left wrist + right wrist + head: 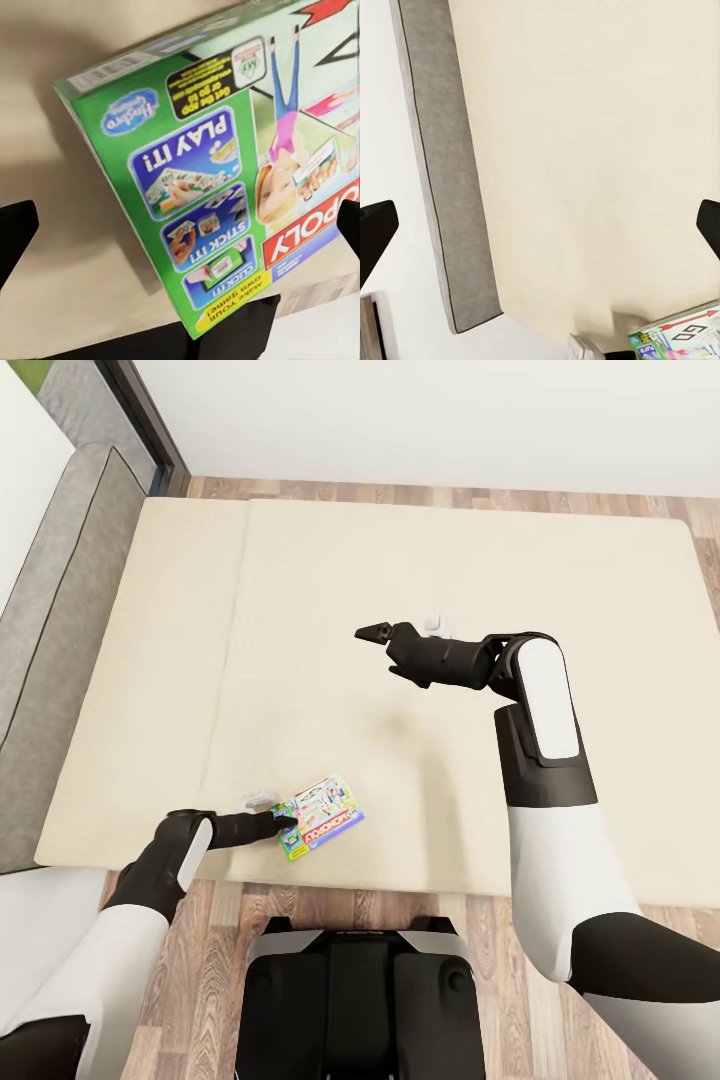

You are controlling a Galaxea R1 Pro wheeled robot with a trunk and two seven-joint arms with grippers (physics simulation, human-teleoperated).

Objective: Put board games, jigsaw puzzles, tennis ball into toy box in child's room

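1. white-green board game (322,816) at the bed's (450,560) near edge; left gripper (283,822) fingers spread around it
2. right gripper (372,631) fingers apart, holding nothing, over mid-bed
3. risk: corner-only grip; box may slip or pivot off the edge

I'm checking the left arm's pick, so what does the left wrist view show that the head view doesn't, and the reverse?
Left wrist: the board game's panel print, "PLAY IT!", "STICK IT!" and a barcode, its near corner in front of the robot's dark base.

Head: the whole bed, the wooden floor, the left gripper at the box's edge, and the right gripper above bare mattress.

Both: the Monopoly box on beige mattress.
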